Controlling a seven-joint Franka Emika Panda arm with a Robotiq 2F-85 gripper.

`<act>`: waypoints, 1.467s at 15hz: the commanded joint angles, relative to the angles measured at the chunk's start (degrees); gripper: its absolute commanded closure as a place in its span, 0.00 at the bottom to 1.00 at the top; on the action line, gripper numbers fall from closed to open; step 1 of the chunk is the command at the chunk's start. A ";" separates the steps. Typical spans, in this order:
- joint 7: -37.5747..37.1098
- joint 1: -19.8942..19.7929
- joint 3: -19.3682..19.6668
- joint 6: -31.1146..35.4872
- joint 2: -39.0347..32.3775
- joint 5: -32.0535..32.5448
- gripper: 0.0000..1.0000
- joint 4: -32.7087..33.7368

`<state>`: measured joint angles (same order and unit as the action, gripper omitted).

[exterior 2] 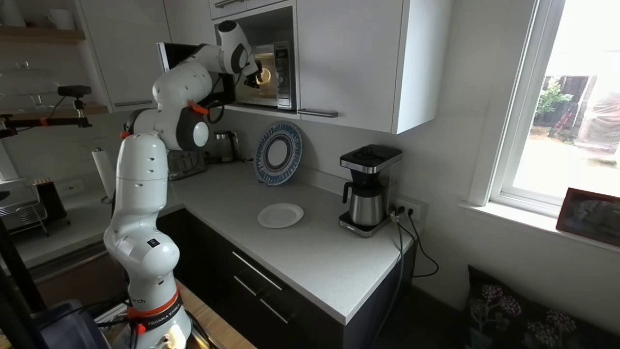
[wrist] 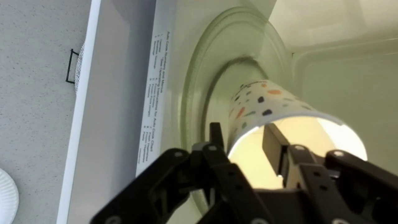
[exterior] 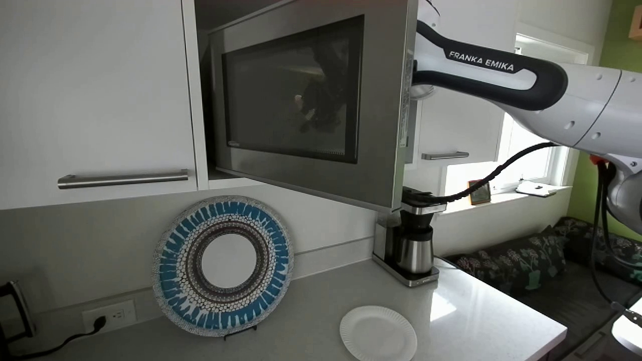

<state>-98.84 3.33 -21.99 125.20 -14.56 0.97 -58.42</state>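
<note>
The speckled cup [wrist: 269,105] sits on the glass turntable [wrist: 214,59] inside the microwave [exterior 2: 283,72], apparently on its side, its mouth open to my wrist view. I hold the fingers [wrist: 274,147] apart, one inside the cup and one outside, so its wall runs unpinched between them. The microwave's door [exterior: 296,90] stands swung open, giving my arm [exterior 2: 145,160] its way in. Below the microwave, a patterned platter [exterior: 225,263] stands propped to face out on the tabletop [exterior 2: 310,254].

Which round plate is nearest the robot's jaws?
The glass turntable beneath the spotted cup, inside the microwave; the paper plate and blue-patterned platter are outside.
</note>
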 commanded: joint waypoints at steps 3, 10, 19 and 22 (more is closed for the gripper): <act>0.06 0.16 0.09 1.19 -2.80 -0.13 0.67 3.29; 1.86 0.39 0.20 0.73 -4.06 1.23 0.99 5.88; 11.50 0.83 0.25 -8.36 -4.09 6.83 0.68 9.64; 14.41 1.23 0.07 -10.21 -4.94 7.74 0.54 10.93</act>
<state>-87.08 3.59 -21.82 117.82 -17.77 7.15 -50.48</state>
